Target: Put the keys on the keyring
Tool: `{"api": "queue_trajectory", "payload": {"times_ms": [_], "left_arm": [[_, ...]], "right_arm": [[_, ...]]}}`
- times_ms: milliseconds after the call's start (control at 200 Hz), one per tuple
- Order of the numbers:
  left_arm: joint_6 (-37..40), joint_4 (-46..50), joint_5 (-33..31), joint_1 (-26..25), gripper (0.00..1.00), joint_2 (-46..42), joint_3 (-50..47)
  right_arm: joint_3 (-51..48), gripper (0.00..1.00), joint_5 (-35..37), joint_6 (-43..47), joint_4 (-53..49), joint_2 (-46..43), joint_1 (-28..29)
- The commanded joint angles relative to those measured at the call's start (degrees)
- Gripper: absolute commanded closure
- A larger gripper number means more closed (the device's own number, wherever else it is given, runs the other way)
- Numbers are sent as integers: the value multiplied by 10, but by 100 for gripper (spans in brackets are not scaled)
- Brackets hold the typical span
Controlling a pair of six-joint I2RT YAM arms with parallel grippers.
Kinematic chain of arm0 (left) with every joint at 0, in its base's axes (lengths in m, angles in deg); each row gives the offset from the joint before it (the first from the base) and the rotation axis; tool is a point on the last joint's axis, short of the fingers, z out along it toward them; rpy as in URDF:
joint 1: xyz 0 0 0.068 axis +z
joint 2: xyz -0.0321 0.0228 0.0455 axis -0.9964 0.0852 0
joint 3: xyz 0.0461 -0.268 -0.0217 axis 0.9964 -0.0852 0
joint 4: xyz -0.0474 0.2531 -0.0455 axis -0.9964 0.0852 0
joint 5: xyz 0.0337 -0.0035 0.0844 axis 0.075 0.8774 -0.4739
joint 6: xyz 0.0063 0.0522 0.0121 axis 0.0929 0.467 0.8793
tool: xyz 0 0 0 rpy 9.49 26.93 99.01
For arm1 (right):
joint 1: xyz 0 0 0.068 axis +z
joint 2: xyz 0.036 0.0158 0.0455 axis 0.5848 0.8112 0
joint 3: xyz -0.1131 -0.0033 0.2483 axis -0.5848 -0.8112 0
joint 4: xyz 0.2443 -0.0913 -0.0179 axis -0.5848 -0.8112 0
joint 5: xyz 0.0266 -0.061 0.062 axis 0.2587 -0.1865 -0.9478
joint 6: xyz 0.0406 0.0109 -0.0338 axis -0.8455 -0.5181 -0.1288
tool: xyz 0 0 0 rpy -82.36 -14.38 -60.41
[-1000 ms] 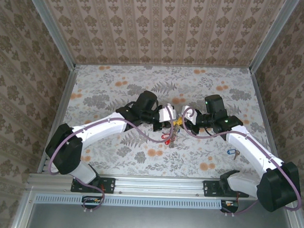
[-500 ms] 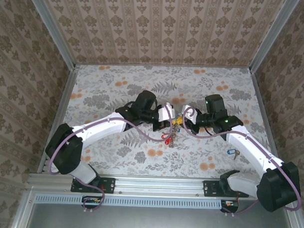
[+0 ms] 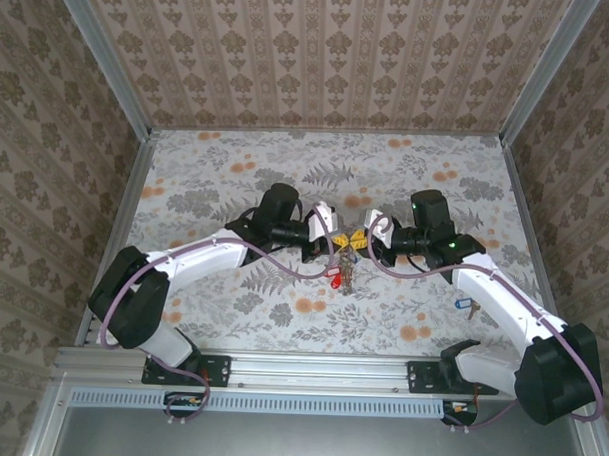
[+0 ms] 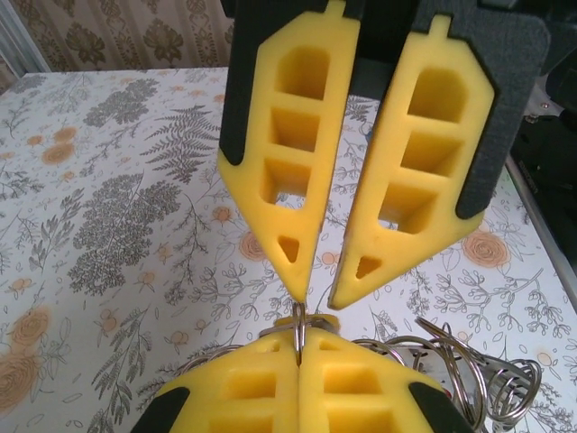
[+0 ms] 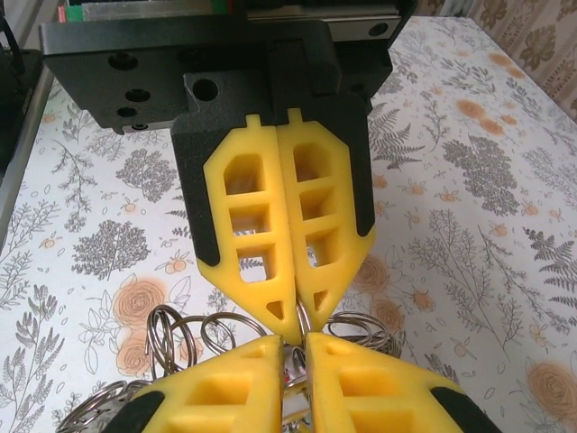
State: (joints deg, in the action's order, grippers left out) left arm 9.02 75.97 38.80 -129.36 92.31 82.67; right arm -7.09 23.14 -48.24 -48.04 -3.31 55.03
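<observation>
The left arm reaches in from its base at the near-left corner toward the middle of the flower-patterned desk point(image 3: 217, 165). The left end effector point(image 3: 334, 241) is closed: in the wrist views its yellow foam fingers point(image 5: 255, 198) meet at the tips and pinch a thin wire loop of the keyring point(image 3: 345, 269). The keyring hangs below the two end effectors at mid-desk, a bunch of silver keys with a red tag point(image 3: 333, 280) on its left side; whether it touches the desk I cannot tell. Loose wire loops show beside the fingers in both wrist views. The right end effector point(image 3: 366, 240) faces the left one tip to tip, just beside it. Its fingers point(image 4: 433, 126) stand slightly parted, with a narrow gap at the tips and nothing clamped that I can make out. Further right, well apart from the bunch, a key with a blue tag point(image 3: 467, 309) lies on the desk beside the right arm.
</observation>
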Motion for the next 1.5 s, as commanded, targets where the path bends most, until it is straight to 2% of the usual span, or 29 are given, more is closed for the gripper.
{"api": "queue_trajectory", "payload": {"times_ms": [0,715,1055,1210,1365,1495], "left_arm": [[-20,-59,36,2,100,-26,-3],[-29,-79,52,6,100,-29,-1],[-15,-49,38,6,100,-28,2],[21,18,2,4,82,-29,17],[67,93,-37,-3,78,-22,41],[76,109,-46,-7,77,-20,55]], "right_arm": [[-12,84,-30,-9,16,10,-4],[-11,82,-47,-8,32,56,-12],[-10,95,-52,-19,46,31,-13],[3,99,-27,-14,15,13,-12],[19,99,-12,3,-22,6,-5],[25,99,12,15,-41,3,4]]}}
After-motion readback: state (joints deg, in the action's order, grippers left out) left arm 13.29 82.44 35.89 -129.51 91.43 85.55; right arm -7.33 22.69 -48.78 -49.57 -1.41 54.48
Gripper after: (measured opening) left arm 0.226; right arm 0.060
